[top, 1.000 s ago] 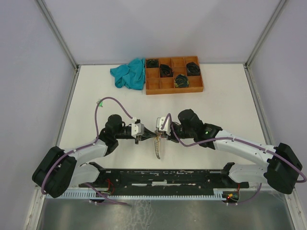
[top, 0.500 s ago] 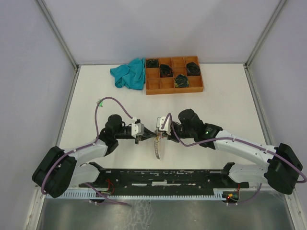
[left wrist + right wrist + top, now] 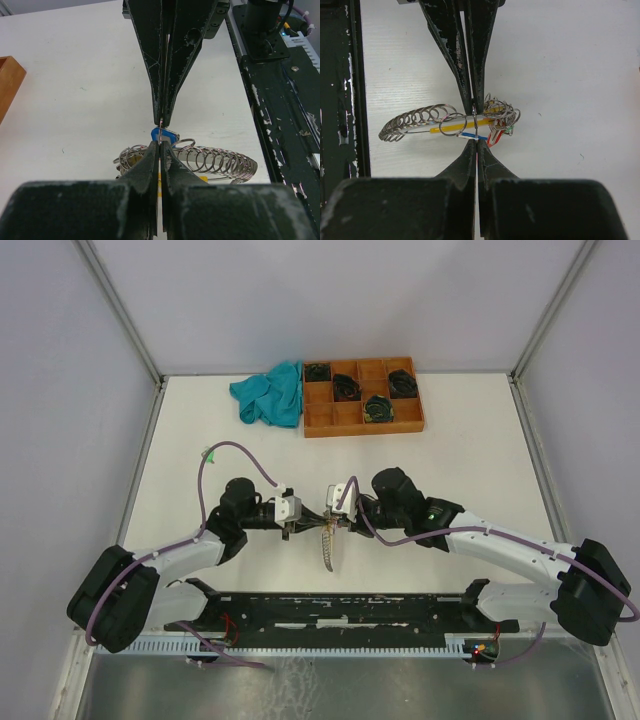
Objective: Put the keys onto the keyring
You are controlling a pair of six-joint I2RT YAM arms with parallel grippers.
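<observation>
Grippers: we see the left gripper (image 3: 298,523) and right gripper (image 3: 334,521) meeting tip to tip.
Keyring: the thin silvery metal keyring (image 3: 327,546) trails nearward from them.
Far edge: a crumpled teal cloth (image 3: 268,395) lies just beside an orange-brown compartment tray (image 3: 320,418).

No visible change (top view only)

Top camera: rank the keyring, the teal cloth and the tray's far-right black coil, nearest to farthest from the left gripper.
1. keyring: at the left gripper fingertips, table centre.
2. teal cloth: far side, slightly left.
3. black coil: far-right compartment of the tray.
</observation>
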